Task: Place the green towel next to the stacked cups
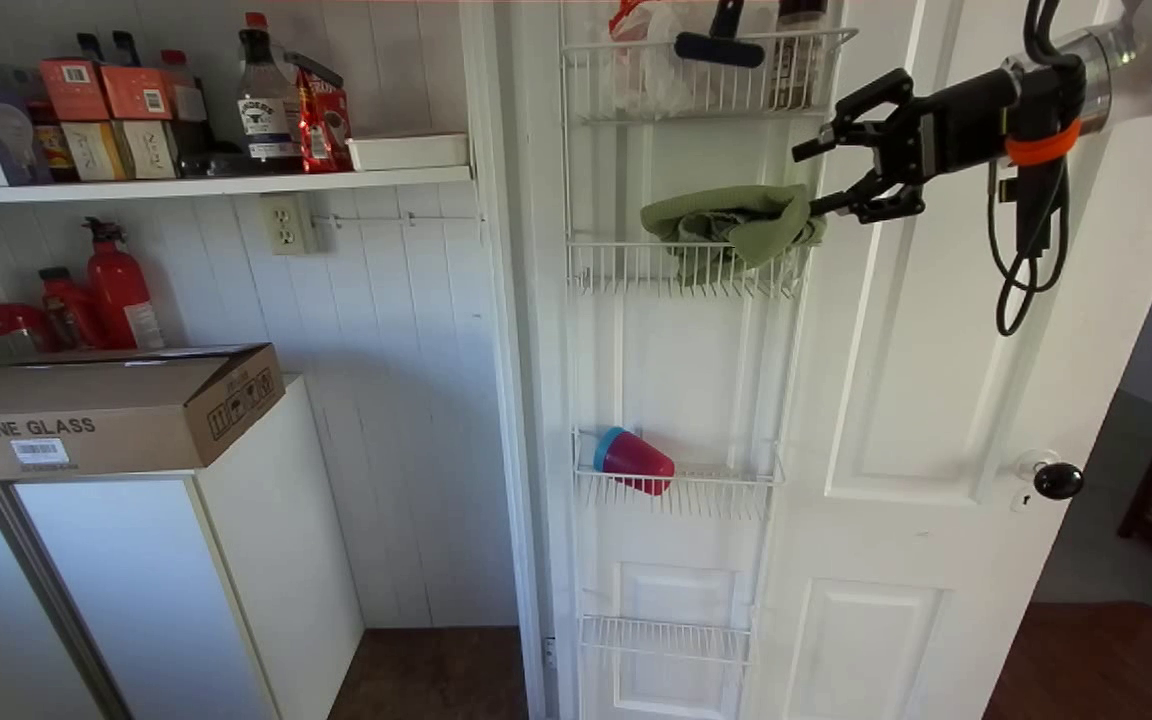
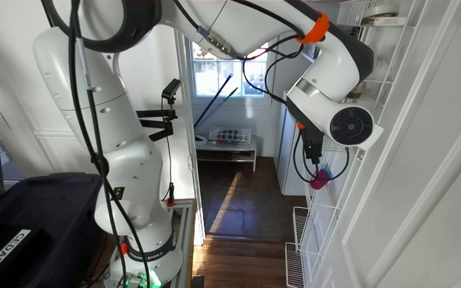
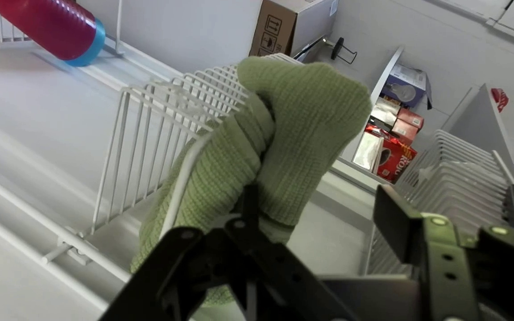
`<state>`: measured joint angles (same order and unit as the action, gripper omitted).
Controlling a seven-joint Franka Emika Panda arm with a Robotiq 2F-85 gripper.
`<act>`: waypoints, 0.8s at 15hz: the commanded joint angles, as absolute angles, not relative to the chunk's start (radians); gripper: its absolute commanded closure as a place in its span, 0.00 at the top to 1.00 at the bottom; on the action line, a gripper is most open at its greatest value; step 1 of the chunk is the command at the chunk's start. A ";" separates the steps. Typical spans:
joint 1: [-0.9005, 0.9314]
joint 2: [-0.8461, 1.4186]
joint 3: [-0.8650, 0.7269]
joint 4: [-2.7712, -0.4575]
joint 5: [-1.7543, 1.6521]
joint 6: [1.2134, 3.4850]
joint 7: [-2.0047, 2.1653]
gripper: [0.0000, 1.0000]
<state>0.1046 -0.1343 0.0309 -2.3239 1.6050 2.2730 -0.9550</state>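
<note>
Your black two-fingered claw (image 1: 814,178): jaws spread apart; ribbed green cloth towel (image 1: 736,202) bunched in white wire basket (image 1: 626,246), long axis along it, rounded end pointing away from claw.

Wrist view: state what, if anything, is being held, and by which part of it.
Nothing: the jaws stand open, only one at the green towel, which rests in a wire basket.
</note>
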 commanded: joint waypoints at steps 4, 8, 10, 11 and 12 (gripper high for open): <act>0.095 -0.093 0.063 -2.307 1.657 2.302 -0.999 0.92; 0.095 -0.078 0.069 -2.299 1.675 2.298 -1.015 0.58; 0.094 -0.072 0.068 -2.296 1.672 2.297 -1.015 0.43; 0.093 -0.070 0.067 -2.295 1.669 2.296 -1.014 0.35; 0.092 -0.068 0.066 -2.294 1.670 2.297 -1.013 0.29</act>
<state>0.1044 -0.0861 0.0502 -2.3138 1.6404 2.2832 -0.9952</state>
